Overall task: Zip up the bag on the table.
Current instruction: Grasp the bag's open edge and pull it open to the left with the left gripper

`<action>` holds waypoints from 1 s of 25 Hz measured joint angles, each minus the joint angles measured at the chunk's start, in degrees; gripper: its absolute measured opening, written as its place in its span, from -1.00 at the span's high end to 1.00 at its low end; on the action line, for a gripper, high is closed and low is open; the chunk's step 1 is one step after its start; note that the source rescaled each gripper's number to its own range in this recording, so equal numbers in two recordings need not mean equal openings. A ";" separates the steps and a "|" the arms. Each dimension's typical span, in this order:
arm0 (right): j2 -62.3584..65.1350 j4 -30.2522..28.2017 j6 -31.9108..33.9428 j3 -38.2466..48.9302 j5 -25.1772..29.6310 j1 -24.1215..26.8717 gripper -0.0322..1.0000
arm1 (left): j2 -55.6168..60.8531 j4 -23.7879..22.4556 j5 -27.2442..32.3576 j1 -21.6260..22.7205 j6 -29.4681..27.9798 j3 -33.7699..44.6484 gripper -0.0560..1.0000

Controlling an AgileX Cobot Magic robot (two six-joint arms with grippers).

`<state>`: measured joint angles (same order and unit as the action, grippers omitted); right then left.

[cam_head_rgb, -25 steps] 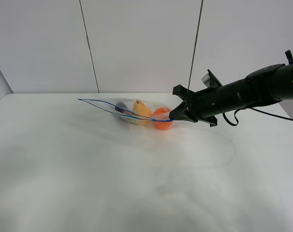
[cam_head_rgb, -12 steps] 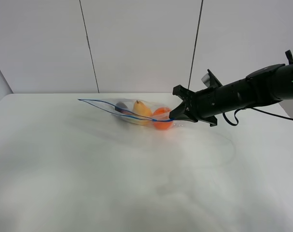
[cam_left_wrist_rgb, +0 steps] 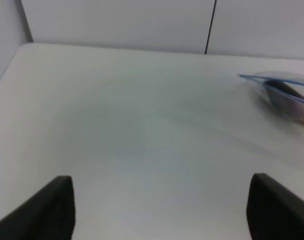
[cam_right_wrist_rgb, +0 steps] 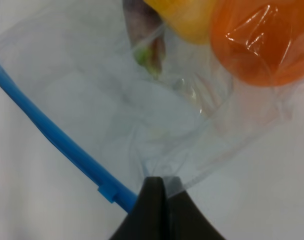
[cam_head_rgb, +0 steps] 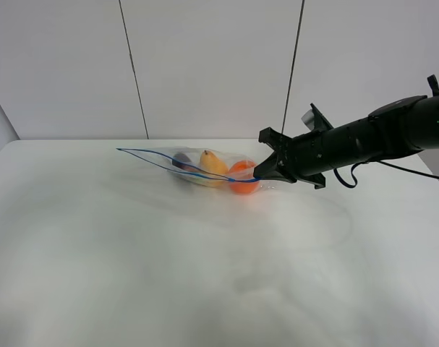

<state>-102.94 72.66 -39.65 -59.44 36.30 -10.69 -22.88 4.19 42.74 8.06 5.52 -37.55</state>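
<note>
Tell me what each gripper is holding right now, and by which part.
The right gripper pinches the bag at its corner, by the end of the blue zipper strip. The left gripper is open and holds nothing.

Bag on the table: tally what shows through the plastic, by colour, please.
Orange fruit: 1
Yellow fruit: 1
Dark purple eggplant: 1
Total in the bag: 3

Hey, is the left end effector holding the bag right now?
No, the left end effector is open over the bare table, and the bag lies well ahead of it, outside its grasp.
</note>
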 joint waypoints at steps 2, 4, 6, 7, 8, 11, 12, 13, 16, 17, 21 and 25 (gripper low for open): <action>0.00 0.00 -0.06 0.00 0.00 0.00 0.94 | -2.84 0.05 -1.18 0.00 0.65 -1.10 -1.00; 0.00 -0.05 -0.06 0.00 0.02 0.00 0.94 | -5.24 0.11 -2.27 0.00 0.87 -2.00 -1.00; 0.00 -0.05 -0.06 0.00 0.07 0.00 0.94 | -7.61 0.22 -3.77 0.00 0.93 -2.58 -1.00; 0.00 -0.05 -0.06 0.00 0.07 0.00 0.94 | -8.50 0.22 -4.54 0.00 0.93 -2.72 -1.00; 0.00 -0.05 -0.06 0.00 0.07 0.00 0.94 | -9.51 0.22 -5.32 0.00 0.93 -2.80 -1.00; 0.00 -0.05 -0.06 0.00 0.07 0.00 0.94 | -12.10 0.29 -7.64 0.00 0.99 -2.80 -1.00; 0.00 -0.05 -0.06 0.00 0.12 0.00 0.94 | -12.99 0.29 -8.30 0.00 0.99 -2.80 -1.00; 0.00 -0.05 -0.06 0.00 0.17 0.00 0.94 | -13.83 0.29 -8.93 0.00 1.04 -2.80 -1.00; 0.00 -0.05 -0.06 0.00 0.17 0.00 0.94 | -16.27 0.30 -10.79 0.00 1.10 -2.90 -1.00; 0.00 -0.05 -0.06 0.00 0.17 0.00 0.94 | -17.18 0.35 -11.46 0.00 1.16 -2.90 -1.00; 0.00 -0.11 -0.17 0.00 0.17 0.00 0.94 | -20.85 0.35 -13.70 0.00 1.20 -2.90 -1.00; 0.00 -0.17 -0.29 0.00 0.17 0.00 0.94 | -24.62 0.35 -14.90 0.00 1.20 -2.90 -1.00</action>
<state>-102.94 72.49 -39.94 -59.44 36.48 -10.69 -47.51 4.54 27.84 8.06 6.73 -40.45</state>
